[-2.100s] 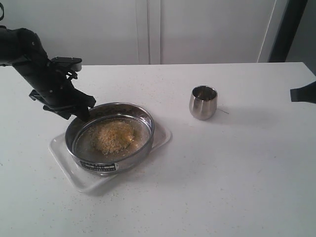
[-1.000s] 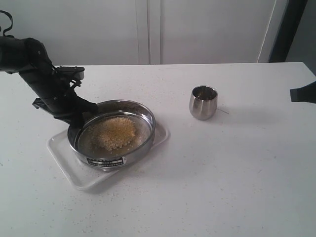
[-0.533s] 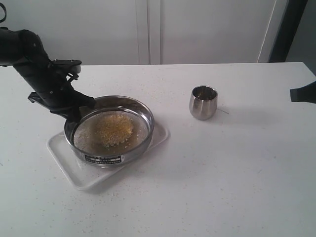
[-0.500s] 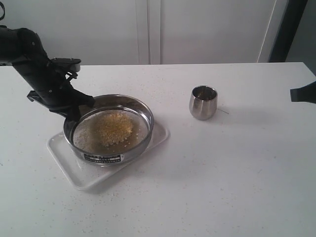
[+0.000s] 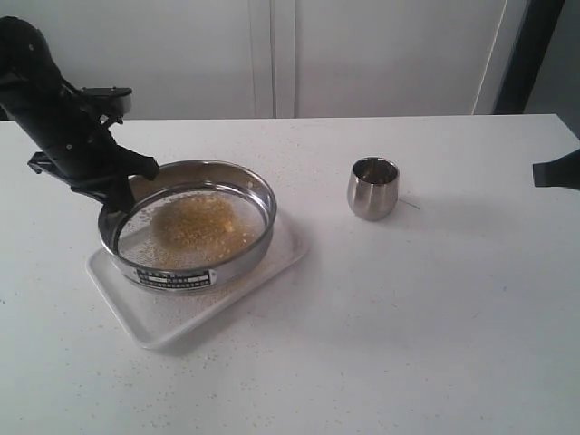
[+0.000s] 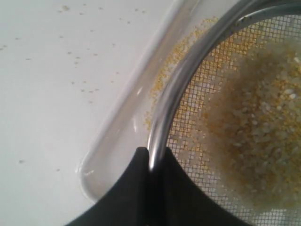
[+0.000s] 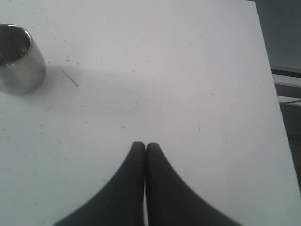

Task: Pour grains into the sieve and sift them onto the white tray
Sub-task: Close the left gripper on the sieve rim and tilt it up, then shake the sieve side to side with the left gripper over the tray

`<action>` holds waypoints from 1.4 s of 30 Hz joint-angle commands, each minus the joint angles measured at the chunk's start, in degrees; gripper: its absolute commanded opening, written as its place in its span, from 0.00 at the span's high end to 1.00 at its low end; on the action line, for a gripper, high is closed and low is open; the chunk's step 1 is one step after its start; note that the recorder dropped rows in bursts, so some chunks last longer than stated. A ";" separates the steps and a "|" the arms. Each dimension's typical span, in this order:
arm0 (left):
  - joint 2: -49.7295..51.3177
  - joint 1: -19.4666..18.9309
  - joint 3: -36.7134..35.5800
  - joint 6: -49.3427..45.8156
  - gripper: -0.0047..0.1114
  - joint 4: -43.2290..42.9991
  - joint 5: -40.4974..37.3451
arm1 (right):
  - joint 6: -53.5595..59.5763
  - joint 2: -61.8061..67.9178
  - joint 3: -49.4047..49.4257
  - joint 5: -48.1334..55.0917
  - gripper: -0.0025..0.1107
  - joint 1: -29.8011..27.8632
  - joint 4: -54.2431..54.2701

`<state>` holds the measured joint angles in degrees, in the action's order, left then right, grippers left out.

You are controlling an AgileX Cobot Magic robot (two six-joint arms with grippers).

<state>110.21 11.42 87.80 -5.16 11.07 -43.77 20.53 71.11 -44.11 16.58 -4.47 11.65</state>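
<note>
The left claw [image 6: 153, 155] is pinching the thin steel rim of the sieve [image 6: 188, 70], one finger inside the ring and one outside. Its jaws are nearly together, with only the wall between them. Gripping at the edge is leaving the mesh clear and giving the arm a handle to shake with.

Just past the fingertips, inside the ring, the grains [image 6: 254, 122] are lying heaped on the mesh, with the paler, coarser ones showing most. Beneath the claw and to its outer side, the white tray [image 6: 117, 127] is lying under the sieve to catch what falls. Fine yellow grains are showing on the tray's floor close to its rim, so the sifting looks to be under way, with a good heap left above.

In the exterior view the sieve seems to be riding just off the tray rather than resting flat, though I cannot tell for sure.

Well away from this claw, across the table [image 5: 408, 317], a small steel cup [image 5: 372, 188] is standing upright. It is probably the emptied pourer, set aside where it cannot be knocked.

The right claw [image 7: 145, 147] is hanging over bare table near that cup, fingers pressed together on nothing — parked, it seems, clear of the shaking.
</note>
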 commanded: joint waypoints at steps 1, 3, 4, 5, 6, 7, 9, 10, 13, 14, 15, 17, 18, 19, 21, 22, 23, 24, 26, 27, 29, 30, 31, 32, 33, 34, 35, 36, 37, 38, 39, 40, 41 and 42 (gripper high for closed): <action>-2.60 -2.96 0.07 0.41 0.96 2.59 -2.18 | 0.27 -0.39 0.34 -0.41 0.98 -0.01 0.20; -2.92 -2.32 -0.37 -3.15 0.96 2.93 -2.80 | 0.27 -0.39 0.34 -0.41 0.98 -0.01 0.20; -3.08 -1.93 -0.68 -6.04 0.96 2.82 -2.94 | 0.27 -0.39 0.34 -0.41 0.98 -0.01 0.20; -3.08 -1.94 -1.04 -8.05 0.96 2.82 -2.81 | 0.27 -0.39 0.34 -0.41 0.98 -0.01 0.20; -3.08 -2.21 -1.15 -7.90 0.96 2.70 -2.49 | 0.27 -0.39 0.34 -0.41 0.98 -0.01 0.20; -2.94 -3.02 -1.15 -5.05 0.96 2.75 -2.07 | 0.27 -0.39 0.34 -0.41 0.98 -0.01 0.20; -2.83 -4.16 -1.15 -0.14 0.96 6.18 -1.62 | 0.27 -0.39 0.34 -0.41 0.98 -0.01 0.20; -2.83 -4.15 -1.15 -1.42 0.96 8.61 -1.62 | 0.27 -0.39 0.34 -0.41 0.98 -0.01 0.20; -2.96 -2.34 -1.15 -13.25 0.96 14.15 -3.58 | 0.27 -0.39 0.34 -0.41 0.98 -0.01 0.20; -2.82 -1.88 -1.15 -15.69 0.96 14.04 -3.90 | 0.27 -0.39 0.34 -0.41 0.98 -0.01 0.20; -2.82 -1.58 -1.15 -17.07 0.96 13.76 -3.90 | 0.27 -0.39 0.34 -0.41 0.98 -0.01 0.20; -2.73 -2.18 -1.15 -14.20 0.96 13.19 -1.65 | 0.27 -0.39 0.34 -0.41 0.98 -0.01 0.20; -2.73 -2.50 -1.15 -9.77 0.96 13.32 -0.57 | 0.27 -0.39 0.34 -0.41 0.98 -0.01 0.20; -2.73 -2.72 -1.15 -5.85 0.96 13.57 0.48 | 0.27 -0.39 0.34 -0.41 0.98 -0.01 0.20; -2.73 -2.59 -1.15 -6.30 0.96 13.57 0.50 | 0.27 -0.39 0.34 -0.41 0.98 -0.01 0.20; -2.73 -1.99 -1.15 -11.73 0.96 12.56 -0.04 | 0.27 -0.39 0.34 -0.41 0.98 -0.01 0.20; -2.73 -1.86 -1.15 -15.45 0.96 10.63 -0.98 | 0.27 -0.39 0.34 -0.41 0.98 -0.01 0.20; -2.73 -1.86 -1.15 -16.33 0.96 7.95 -1.29 | 0.27 -0.39 0.34 -0.41 0.98 -0.01 0.20; -2.73 -2.81 -1.15 -7.26 0.96 2.77 -0.85 | 0.27 -0.39 0.34 -0.41 0.98 -0.01 0.20; -2.73 -3.39 -1.15 -1.68 0.96 2.55 -0.85 | 0.27 -0.39 0.34 -0.41 0.98 -0.01 0.20; -2.73 -3.30 -1.15 -1.25 0.96 3.50 -1.63 | 0.27 -0.39 0.34 -0.41 0.98 -0.01 0.20; -2.73 -2.73 -1.15 -5.18 0.96 3.96 -2.61 | 0.27 -0.39 0.34 -0.41 0.98 -0.01 0.20; -2.73 -2.03 -1.15 -9.84 0.96 4.13 -3.51 | 0.27 -0.39 0.34 -0.41 0.98 -0.01 0.20; -2.73 -1.78 -1.15 -14.03 0.96 4.13 -4.11 | 0.27 -0.39 0.34 -0.41 0.98 -0.01 0.20; -2.73 -1.64 -1.15 -17.62 0.96 4.01 -4.34 | 0.27 -0.39 0.34 -0.41 0.98 -0.01 0.20; -2.73 -1.76 -1.15 -16.09 0.96 4.01 -3.81 | 0.27 -0.39 0.34 -0.41 0.98 -0.01 0.20; -2.73 -2.29 -1.15 -11.37 0.96 4.86 -2.77 | 0.27 -0.39 0.34 -0.41 0.98 -0.01 0.20; -2.73 -2.73 -1.15 -3.23 0.96 6.17 -1.65 | 0.27 -0.39 0.34 -0.41 0.98 -0.01 0.20; -2.73 -2.68 -1.15 1.37 0.96 8.58 -1.37 | 0.27 -0.39 0.34 -0.41 0.98 -0.01 0.20; -2.73 -2.57 -1.15 -1.18 0.96 10.98 -1.37 | 0.27 -0.39 0.34 -0.41 0.98 -0.01 0.20; -2.84 -2.11 -1.15 -8.20 0.96 12.19 -1.76 | 0.27 -0.39 0.34 -0.41 0.98 -0.01 0.20; -2.84 -1.97 -1.15 -14.88 0.96 11.56 -2.48 | 0.27 -0.39 0.34 -0.41 0.98 -0.01 0.20; -2.84 -1.97 -1.15 -16.79 0.96 10.12 -2.91 | 0.27 -0.39 0.34 -0.41 0.98 -0.01 0.20; -2.84 -2.19 -1.15 -14.45 0.96 8.96 -2.59 | 0.27 -0.39 0.34 -0.41 0.98 -0.01 0.20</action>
<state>108.42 9.12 86.50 -16.15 19.27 -44.04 20.53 71.11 -44.11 16.58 -4.47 11.65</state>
